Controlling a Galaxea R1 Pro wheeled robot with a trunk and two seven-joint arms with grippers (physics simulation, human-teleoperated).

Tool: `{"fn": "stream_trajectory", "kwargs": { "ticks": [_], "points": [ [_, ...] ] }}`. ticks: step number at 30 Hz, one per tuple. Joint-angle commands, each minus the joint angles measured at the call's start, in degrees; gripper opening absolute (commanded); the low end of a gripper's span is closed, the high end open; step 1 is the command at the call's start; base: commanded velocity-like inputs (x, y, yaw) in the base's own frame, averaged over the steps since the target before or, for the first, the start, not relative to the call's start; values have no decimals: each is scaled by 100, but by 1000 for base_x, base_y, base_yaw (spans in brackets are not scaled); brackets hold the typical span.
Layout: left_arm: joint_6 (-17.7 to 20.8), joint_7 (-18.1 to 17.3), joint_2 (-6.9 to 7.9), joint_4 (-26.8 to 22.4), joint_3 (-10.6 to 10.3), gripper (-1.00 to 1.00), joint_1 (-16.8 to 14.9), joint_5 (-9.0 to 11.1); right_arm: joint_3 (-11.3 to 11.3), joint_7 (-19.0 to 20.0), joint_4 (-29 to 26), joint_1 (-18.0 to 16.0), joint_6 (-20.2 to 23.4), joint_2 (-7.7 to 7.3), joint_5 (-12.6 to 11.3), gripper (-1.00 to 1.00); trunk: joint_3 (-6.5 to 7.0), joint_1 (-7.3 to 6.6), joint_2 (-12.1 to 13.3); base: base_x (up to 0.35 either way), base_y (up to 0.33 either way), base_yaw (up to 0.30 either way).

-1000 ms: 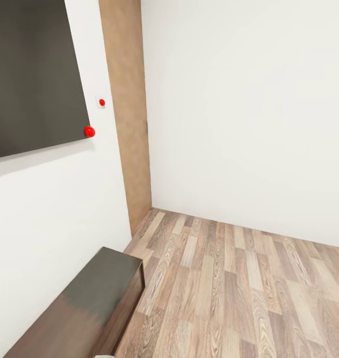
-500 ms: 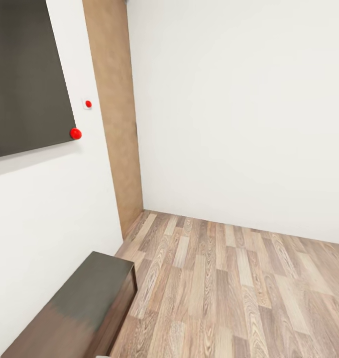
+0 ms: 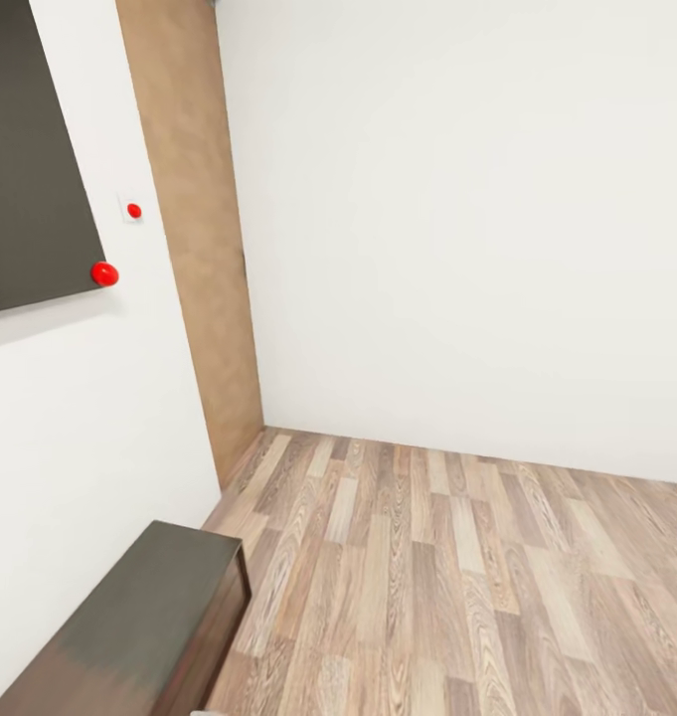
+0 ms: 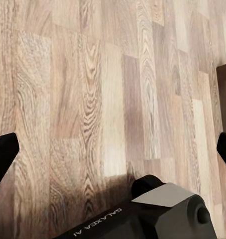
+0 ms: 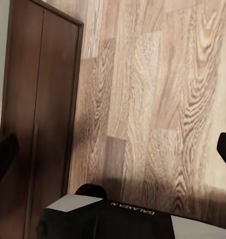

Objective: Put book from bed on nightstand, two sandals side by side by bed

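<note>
While the robot is on its way through the bedroom, the head view takes in a corner of white walls and wood-plank floor. A long dark bench stands against the left wall beneath a dark panel, which carries a red knob at its lower corner; a small white switch plate with a red dot sits beside it, next to a tan vertical strip at the corner. The bed, book, nightstand and sandals lie somewhere outside this framing, so I judge the task is at a travel or searching step.

From the left wrist view, the left gripper hangs over bare planks with its dark fingertips at opposite edges of the frame: spread wide, holding and touching nothing. A dark edge at one side is probably the bench, though too little shows to be sure.

From the right wrist view, the right gripper is likewise spread wide and empty above the floor, with a dark brown furniture face just beside it. Both arms seem kept low and free for driving.
</note>
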Motion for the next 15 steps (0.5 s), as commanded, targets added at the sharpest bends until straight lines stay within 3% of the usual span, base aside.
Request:
{"fn": "stream_trajectory", "kwargs": {
  "ticks": [1,9,15],
  "points": [
    [-50,89,-2,3,34,100,-3,-61,-36,18,6,-5,-9,0,27,100,-3,0,-3,26,-12,-140],
    [-50,334,-7,3,34,100,-3,-61,-36,19,6,-5,-6,0,27,100,23,0,-3,165,-3,-139],
    [-50,349,-7,3,40,100,-3,-61,-36,18,6,-5,-9,0,27,100,43,0,-3,21,0,-139]
  ]
}}
